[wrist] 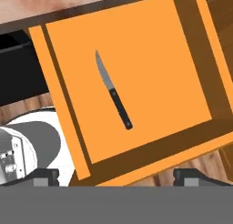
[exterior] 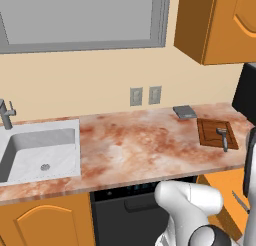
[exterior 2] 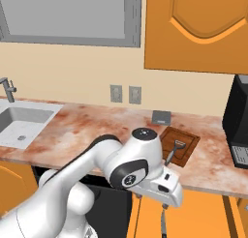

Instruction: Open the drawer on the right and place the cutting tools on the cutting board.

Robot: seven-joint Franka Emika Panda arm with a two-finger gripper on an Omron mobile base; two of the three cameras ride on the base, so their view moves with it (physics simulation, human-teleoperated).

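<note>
The drawer (wrist: 132, 77) stands pulled out below the marbled counter (exterior: 135, 145), and from above I can see straight down onto its bright orange floor. 1 knife (wrist: 113, 89) lies there alone, near the middle of the floor, its thin grey blade pointing toward the counter edge and its dark handle toward the drawer's front wall; it touches none of the walls. The gripper (wrist: 116, 175) hangs over the open drawer with its 2 dark fingertips (wrist: 45, 175) spread wide, 1 at each lower corner of the hand view, and nothing is between them; the knife sits well clear of both. Up on the counter, the cutting board (exterior: 214, 132) rests at the right end, dark reddish-brown with a groove round its rim. The peeler (exterior: 223, 137) lies on it, its T-shaped head toward the wall and its handle reaching to the board's near edge. Just beside the board's far left corner sits a small grey pad (exterior: 184, 111), close to the wall. The sink (exterior: 40, 150) is well apart at the left end of the counter. In the right base view the white arm bends down in front of the counter, with its hand low over the drawer.
</note>
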